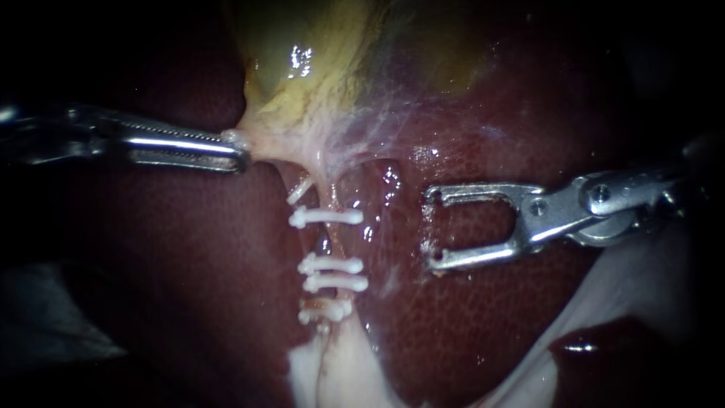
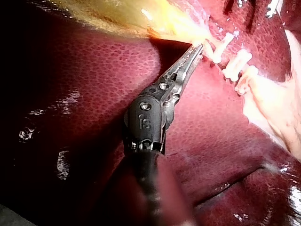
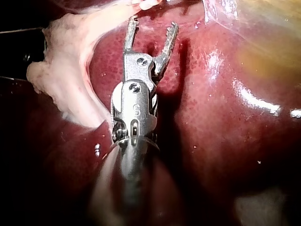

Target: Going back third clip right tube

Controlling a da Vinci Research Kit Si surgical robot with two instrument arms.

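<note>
Endoscope: seeing five white clips (image 1: 326, 217) stacked across the tube (image 1: 334, 243) on the liver (image 1: 189, 287), below the gallbladder (image 1: 302, 45); can't tell left tube from right. Have left instrument (image 1: 238, 151) with jaws clamped on pale tissue (image 1: 260, 142) at the gallbladder neck, right instrument (image 1: 432, 227) with jaws wide apart, empty, just beside the clips, not touching
Left wrist: same clamp on pale tissue, clips just ahead of the tip
Right wrist: jaws spread, holding nothing, liver under them, pale flap beside
</note>
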